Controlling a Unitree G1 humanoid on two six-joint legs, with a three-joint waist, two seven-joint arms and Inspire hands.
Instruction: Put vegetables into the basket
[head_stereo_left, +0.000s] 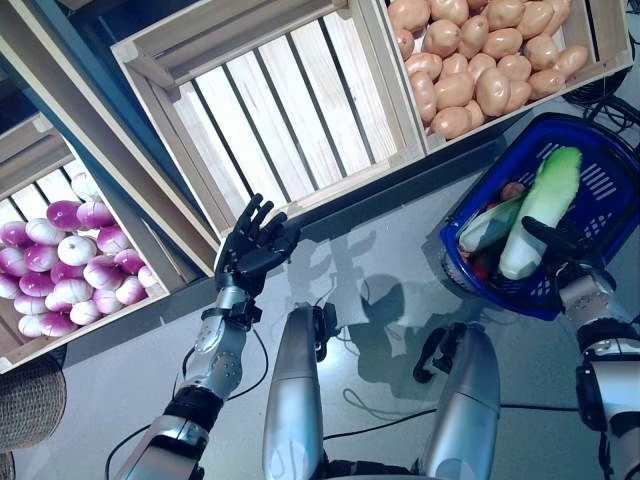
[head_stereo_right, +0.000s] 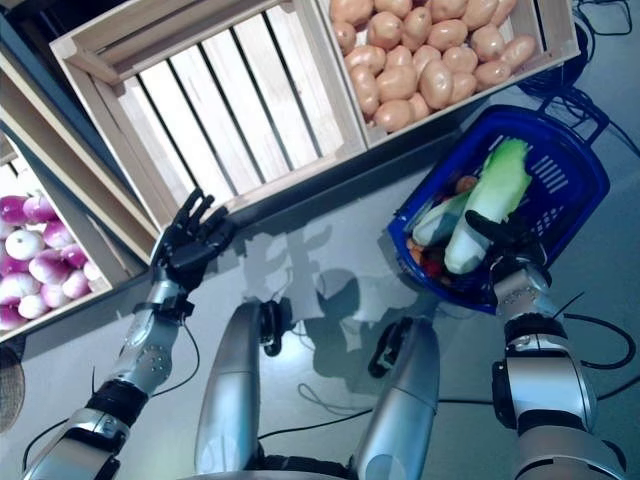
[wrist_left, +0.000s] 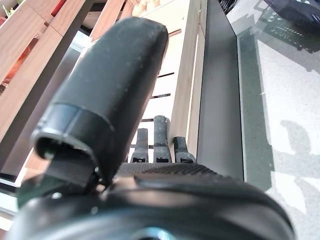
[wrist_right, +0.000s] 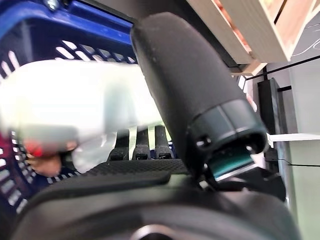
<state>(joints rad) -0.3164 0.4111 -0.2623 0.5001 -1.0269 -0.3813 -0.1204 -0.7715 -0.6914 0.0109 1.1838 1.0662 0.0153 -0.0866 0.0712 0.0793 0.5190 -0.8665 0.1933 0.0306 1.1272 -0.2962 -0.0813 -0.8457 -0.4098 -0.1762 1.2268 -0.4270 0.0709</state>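
Note:
The blue basket (head_stereo_left: 612, 190) stands on the floor at the right. A long pale green and white cabbage (head_stereo_left: 545, 205) leans in it, over another pale green vegetable (head_stereo_left: 488, 226) and small red and orange ones. My right hand (head_stereo_left: 560, 240) is at the basket's near rim, fingers straight, open, with the cabbage lying against the fingers. In the right wrist view the cabbage (wrist_right: 75, 95) shows past the thumb (wrist_right: 170, 85). My left hand (head_stereo_left: 255, 245) is open and empty, held up in front of a slatted wooden crate (head_stereo_left: 290, 100); the left wrist view shows its thumb (wrist_left: 115, 90).
The stand's wooden crates (head_stereo_left: 170, 60) run across the back and left, with a dark base strip along the floor. A woven basket (head_stereo_left: 25, 400) sits at the lower left. Grey floor lies between the stand and the blue basket.

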